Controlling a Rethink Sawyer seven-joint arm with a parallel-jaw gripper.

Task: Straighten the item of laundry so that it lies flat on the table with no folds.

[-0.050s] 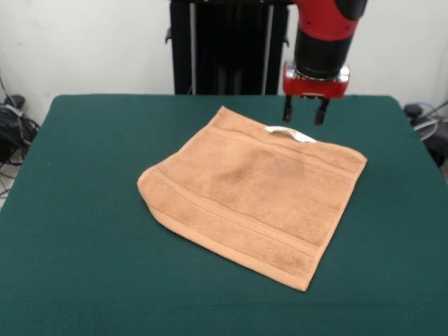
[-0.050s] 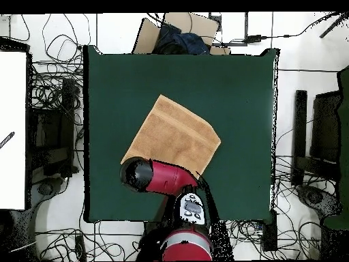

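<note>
The small orange-brown terry hand towel [image 1: 255, 196] lies near the middle of the large dark green felt-topped table [image 1: 77, 231], turned diamond-wise to the table's edges, and appears largely flat; its left corner looks slightly rolled or doubled. A small white label [image 1: 290, 133] stands up at its far edge. The red and black arm's gripper [image 1: 303, 112] hangs above that edge beside the label, its two dark fingers apart and holding nothing. In my judgement the cloth is light, soft and limp, will drag on the felt, and is best pinched at a corner or hem. The surroundings are cluttered: cables [image 2: 48, 95] lie on the floor, and a cardboard box [image 2: 178, 31] stands past one table edge.
</note>
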